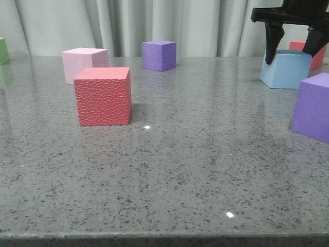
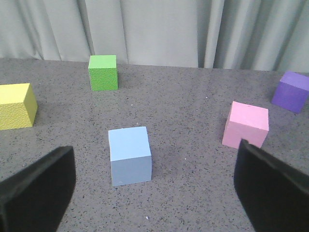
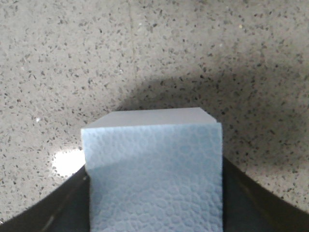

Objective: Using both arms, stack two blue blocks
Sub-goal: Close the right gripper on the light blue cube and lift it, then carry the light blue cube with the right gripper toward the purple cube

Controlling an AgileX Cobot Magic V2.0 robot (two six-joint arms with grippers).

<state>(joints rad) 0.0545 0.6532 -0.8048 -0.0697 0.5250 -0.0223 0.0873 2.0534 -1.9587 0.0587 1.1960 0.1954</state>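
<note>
Pebbled pale-blue block [image 3: 153, 169], square-edged.

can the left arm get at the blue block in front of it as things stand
Probably yes: the left gripper is open, and the blue block stands alone on the table, apart from the pink cube.
</note>
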